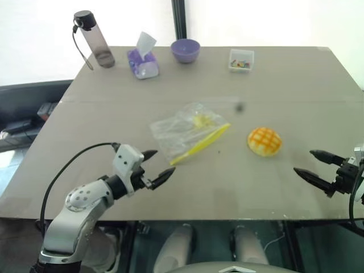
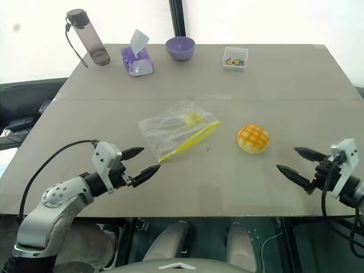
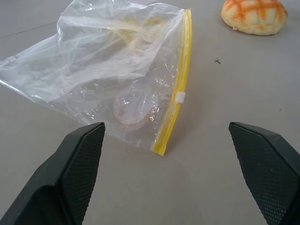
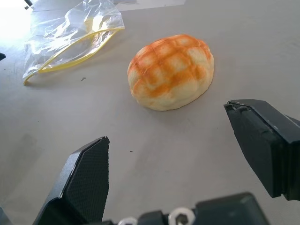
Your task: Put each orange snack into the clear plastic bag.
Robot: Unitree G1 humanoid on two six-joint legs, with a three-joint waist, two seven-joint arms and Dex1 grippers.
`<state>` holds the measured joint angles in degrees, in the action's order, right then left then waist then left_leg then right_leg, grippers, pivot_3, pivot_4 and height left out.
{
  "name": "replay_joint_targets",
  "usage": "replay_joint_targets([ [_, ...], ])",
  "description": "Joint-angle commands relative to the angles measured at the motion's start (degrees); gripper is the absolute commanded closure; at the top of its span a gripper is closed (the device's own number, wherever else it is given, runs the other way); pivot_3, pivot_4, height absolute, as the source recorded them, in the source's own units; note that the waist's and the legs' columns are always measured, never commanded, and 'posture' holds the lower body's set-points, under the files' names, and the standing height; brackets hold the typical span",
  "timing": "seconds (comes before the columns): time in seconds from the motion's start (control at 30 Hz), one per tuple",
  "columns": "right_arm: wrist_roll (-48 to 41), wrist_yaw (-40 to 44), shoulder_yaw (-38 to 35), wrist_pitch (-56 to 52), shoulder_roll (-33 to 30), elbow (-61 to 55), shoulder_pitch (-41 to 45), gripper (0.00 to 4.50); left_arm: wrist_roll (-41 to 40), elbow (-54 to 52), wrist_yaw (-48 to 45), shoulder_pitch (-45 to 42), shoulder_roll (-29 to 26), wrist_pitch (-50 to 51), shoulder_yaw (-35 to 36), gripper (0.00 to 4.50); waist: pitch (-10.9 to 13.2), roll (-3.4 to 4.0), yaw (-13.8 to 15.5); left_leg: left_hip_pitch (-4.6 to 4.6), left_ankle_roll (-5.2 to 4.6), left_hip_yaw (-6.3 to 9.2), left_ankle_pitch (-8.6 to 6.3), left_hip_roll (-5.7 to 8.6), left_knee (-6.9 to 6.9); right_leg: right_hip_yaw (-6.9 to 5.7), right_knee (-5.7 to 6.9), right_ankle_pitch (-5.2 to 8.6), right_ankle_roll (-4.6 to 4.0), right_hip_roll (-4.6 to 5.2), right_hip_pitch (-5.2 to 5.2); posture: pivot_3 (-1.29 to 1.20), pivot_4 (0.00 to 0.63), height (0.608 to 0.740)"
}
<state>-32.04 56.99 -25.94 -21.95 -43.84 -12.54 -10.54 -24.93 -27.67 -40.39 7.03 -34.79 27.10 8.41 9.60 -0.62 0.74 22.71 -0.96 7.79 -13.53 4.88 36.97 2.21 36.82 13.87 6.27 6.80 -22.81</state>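
Orange snack sits mid-table, just beside clear plastic bag.

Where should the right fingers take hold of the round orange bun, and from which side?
Grip the round yellow-orange bun with a criss-cross grid across its low sides near the flat base, coming from its right: the open right gripper already faces it there.

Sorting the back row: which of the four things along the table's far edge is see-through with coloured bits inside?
The small clear box, rightmost in that row; bottle, tissue pack and bowl hold no coloured bits.
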Motion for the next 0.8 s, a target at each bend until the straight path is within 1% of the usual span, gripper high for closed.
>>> replay_joint_targets([
  [0.03, -0.56, 0.64, -2.53, 1.7, -0.74, -2.2, -1.09, 0.0, -1.74, -3.19, -0.83, 0.83, -1.03, 0.1, 1.7, 0.04, 0.0, 0.0, 0.01, 0.0, 0.0, 0.0, 0.0, 0.0, 0.0, 0.0, 0.0, 0.0, 0.0, 0.0, 0.0, 0.0, 0.15, 0.74],
  [0.8, 1.66, 1.17, -1.55, 4.65, -1.41, -0.31, -1.54, 0.0, -2.31, -2.89, 0.27, 0.86, -1.01, 0.09, 1.07, 0.04, 0.0, 0.0, 0.03, 0.0, 0.0, 0.0, 0.0, 0.0, -0.04, 0.0, -0.01, 0.0, 0.0, 0.01, 0.0, 0.0, 0.15, 0.74],
])
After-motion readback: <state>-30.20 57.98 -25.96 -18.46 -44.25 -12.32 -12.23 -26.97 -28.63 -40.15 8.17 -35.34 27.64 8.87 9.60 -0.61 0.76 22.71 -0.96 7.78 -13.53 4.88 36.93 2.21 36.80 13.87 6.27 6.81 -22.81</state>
